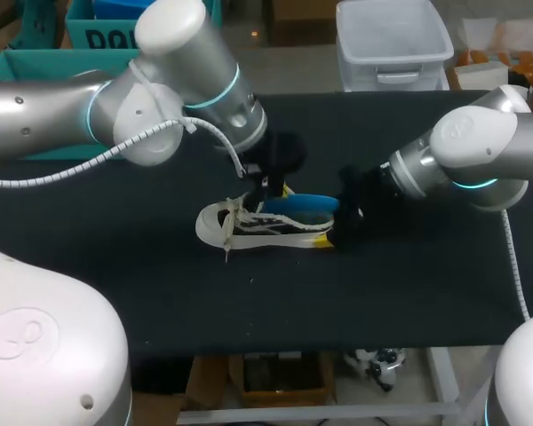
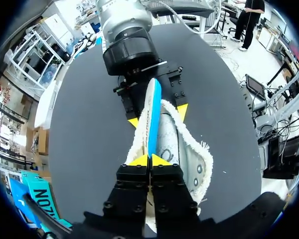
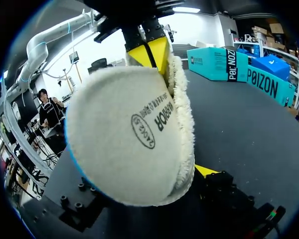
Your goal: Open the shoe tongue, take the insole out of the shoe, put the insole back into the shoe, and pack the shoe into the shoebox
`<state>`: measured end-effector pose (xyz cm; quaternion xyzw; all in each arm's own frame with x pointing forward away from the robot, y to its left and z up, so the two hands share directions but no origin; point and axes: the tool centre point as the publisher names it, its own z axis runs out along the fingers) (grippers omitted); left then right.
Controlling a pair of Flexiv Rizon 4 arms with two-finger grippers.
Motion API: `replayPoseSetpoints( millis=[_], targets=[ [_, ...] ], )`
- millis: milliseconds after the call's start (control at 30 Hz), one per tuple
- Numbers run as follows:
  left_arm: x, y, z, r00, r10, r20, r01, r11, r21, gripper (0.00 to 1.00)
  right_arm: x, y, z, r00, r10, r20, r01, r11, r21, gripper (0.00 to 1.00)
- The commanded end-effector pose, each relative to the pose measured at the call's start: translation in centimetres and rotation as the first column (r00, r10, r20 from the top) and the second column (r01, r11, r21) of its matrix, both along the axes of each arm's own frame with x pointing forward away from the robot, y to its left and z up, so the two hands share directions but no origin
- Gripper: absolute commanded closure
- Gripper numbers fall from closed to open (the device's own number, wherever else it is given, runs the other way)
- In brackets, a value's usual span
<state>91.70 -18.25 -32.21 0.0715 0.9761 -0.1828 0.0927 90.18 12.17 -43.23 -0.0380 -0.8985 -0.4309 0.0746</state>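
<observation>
- The insole (image 2: 152,114) is half out of the shoe (image 1: 249,226), standing on edge above the heel opening, at mid-tabletop. I judge it light and floppy (fleecy face, smooth blue back), best gripped by its thin edge.
- My left end effector (image 2: 149,160) is pressed together on that edge.
- The shoe looks soft-walled and light, so it needs bracing; my right end effector (image 2: 158,115) straddles the heel, both tips against it.
- The dark tabletop (image 1: 115,284) looks matte and not slippery, with open room near and left.
- Teal boxes (image 1: 98,35) sit beyond the far-left edge; I cannot tell whether one is the shoebox.
</observation>
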Motion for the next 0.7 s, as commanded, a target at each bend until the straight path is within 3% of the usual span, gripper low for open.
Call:
replayPoseSetpoints(
  millis=[33,333,700],
  targets=[
    [-0.3,0.8,0.8,0.999,-0.032,-0.027,0.031,0.998,-0.049,1.0,-0.3,0.5,-1.3,1.0,0.003,-0.001,-0.003,1.0,0.003,1.0],
    [-1.5,0.7,2.9,0.992,-0.109,-0.06,0.1,0.985,-0.144,1.0,-0.3,0.5,-1.3,1.0,0.003,-0.001,-0.003,1.0,0.003,1.0],
    [-3.8,-0.8,6.0,0.979,-0.194,-0.056,0.174,0.95,-0.26,1.0,-0.3,0.5,-1.3,1.0,0.003,-0.001,-0.003,1.0,0.003,1.0]
  ],
)
